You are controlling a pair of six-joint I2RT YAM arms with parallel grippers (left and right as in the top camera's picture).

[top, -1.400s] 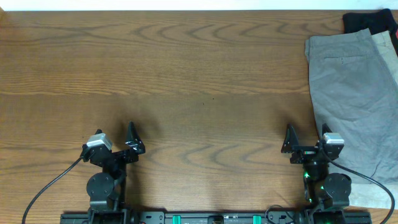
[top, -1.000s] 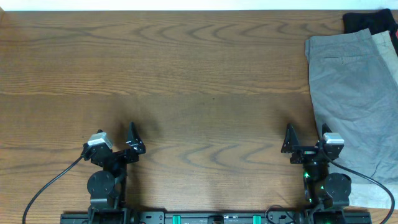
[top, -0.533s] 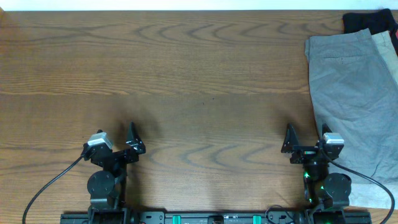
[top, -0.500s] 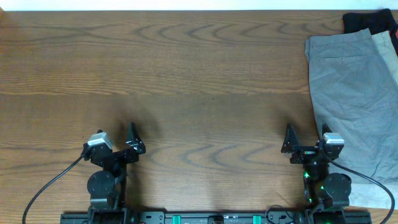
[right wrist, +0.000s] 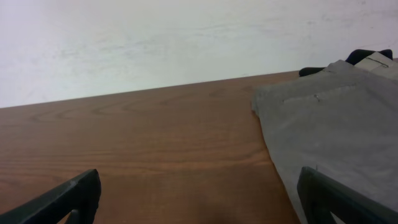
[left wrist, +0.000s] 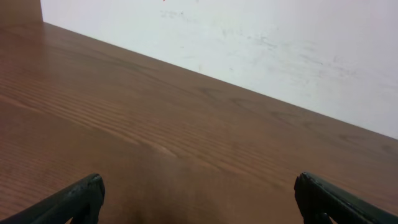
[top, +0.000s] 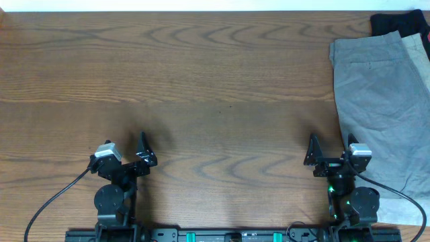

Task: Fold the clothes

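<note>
The taupe-grey shorts (top: 379, 101) lie flat at the table's right side, waistband towards the far edge. They also show in the right wrist view (right wrist: 336, 118). The light beige pair (top: 416, 50) lies under them, showing at the right edge and near front corner. A black garment (top: 396, 23) lies at the far right corner, partly under the shorts. My left gripper (top: 125, 151) is open and empty at the near left, over bare wood (left wrist: 199, 199). My right gripper (top: 331, 149) is open and empty at the near right, just left of the grey shorts (right wrist: 199, 202).
The wooden table (top: 215, 87) runs to a white wall (left wrist: 249, 37) along its far edge. Both arm bases sit at the near edge. Cables run from each wrist camera towards the front.
</note>
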